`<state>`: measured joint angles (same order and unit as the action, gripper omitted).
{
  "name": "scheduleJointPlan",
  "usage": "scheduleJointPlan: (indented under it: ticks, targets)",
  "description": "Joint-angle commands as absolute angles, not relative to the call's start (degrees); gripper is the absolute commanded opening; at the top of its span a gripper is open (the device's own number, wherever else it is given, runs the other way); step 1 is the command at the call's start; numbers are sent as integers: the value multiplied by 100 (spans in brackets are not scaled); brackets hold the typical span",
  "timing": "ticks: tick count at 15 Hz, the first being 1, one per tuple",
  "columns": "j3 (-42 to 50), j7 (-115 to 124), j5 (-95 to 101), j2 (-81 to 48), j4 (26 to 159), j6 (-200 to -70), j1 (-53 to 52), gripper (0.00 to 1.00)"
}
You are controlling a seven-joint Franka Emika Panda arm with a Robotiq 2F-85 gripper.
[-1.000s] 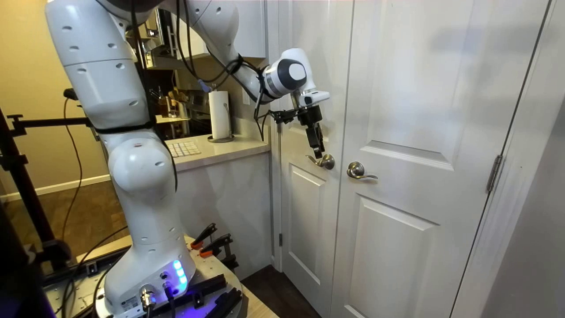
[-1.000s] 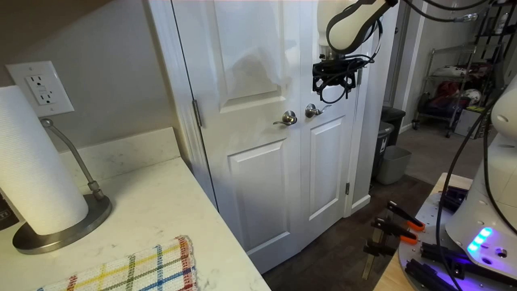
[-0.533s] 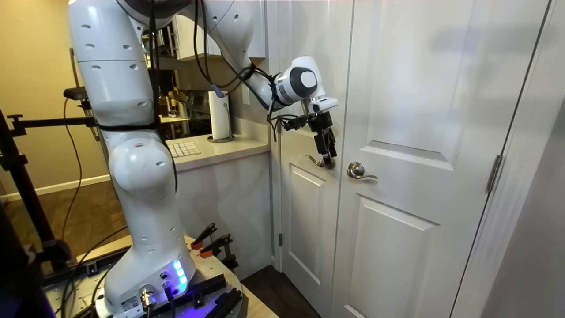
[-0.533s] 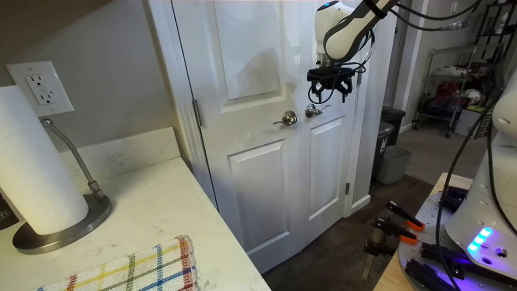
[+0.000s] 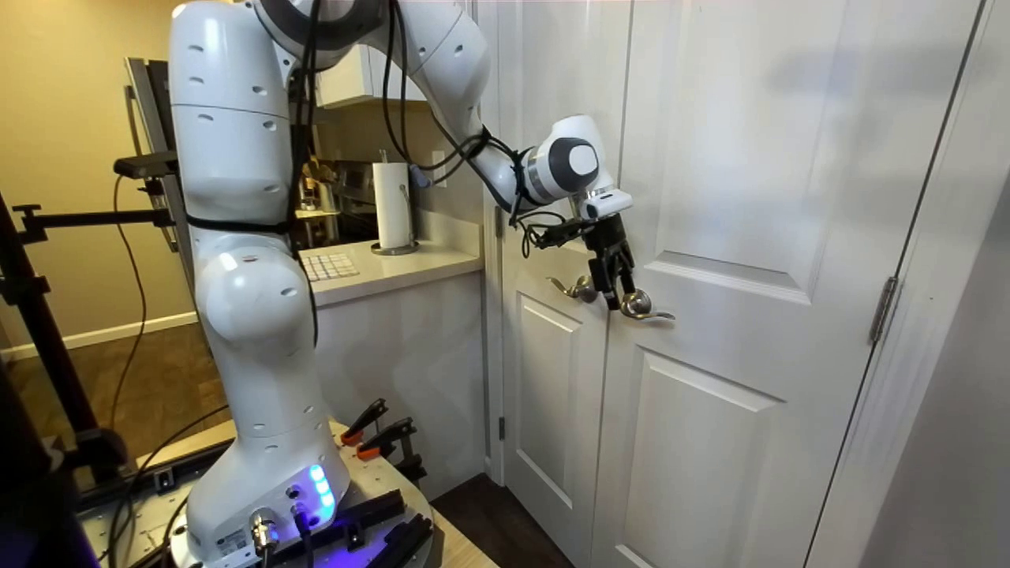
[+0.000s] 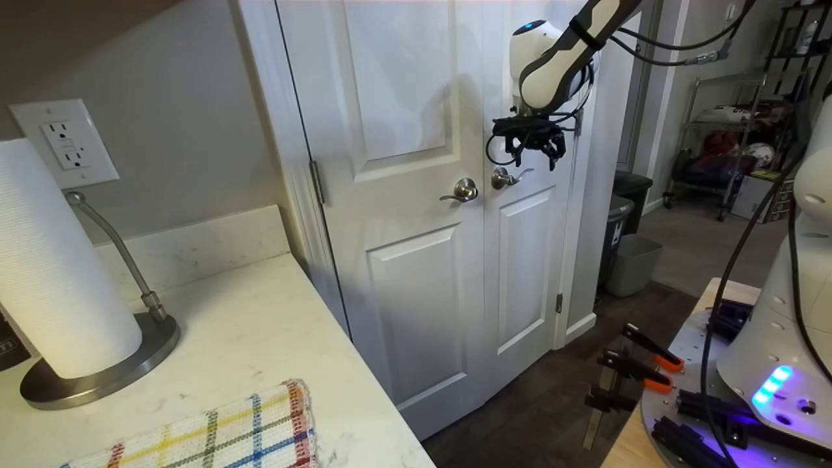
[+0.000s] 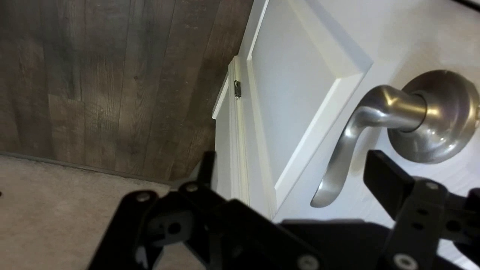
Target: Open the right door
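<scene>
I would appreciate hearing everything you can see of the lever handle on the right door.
The lever handle is silvery, apparently satin metal: a round base plate, a short neck and a curved lever. It sits at the left edge of the right door. In both exterior views the lever points right, looking roughly level. In the wrist view a gap shows between it and the open claw.

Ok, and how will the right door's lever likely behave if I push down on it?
The lever looks like solid metal, so it will probably be stiff. It comes out of a round rosette, so it should pivot rather than slide. Its shiny, curved arm tapers to a free tip, so the open gripper may slip off there.
</scene>
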<state>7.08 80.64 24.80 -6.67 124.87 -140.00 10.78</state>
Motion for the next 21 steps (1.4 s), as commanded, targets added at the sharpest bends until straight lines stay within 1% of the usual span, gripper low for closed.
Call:
scheduleJointPlan:
  ticks: [1, 7, 14, 21]
  targets:
    - [976, 8346, 2320, -916, 12271, -14212, 940, 100]
    - [1174, 8572, 2213, -1156, 12107, -14361, 841, 100]
    - [1362, 8710, 2124, -1774, 11603, -14468, 709, 100]
    - [1558, 8654, 1963, -1939, 11732, -14442, 702, 100]
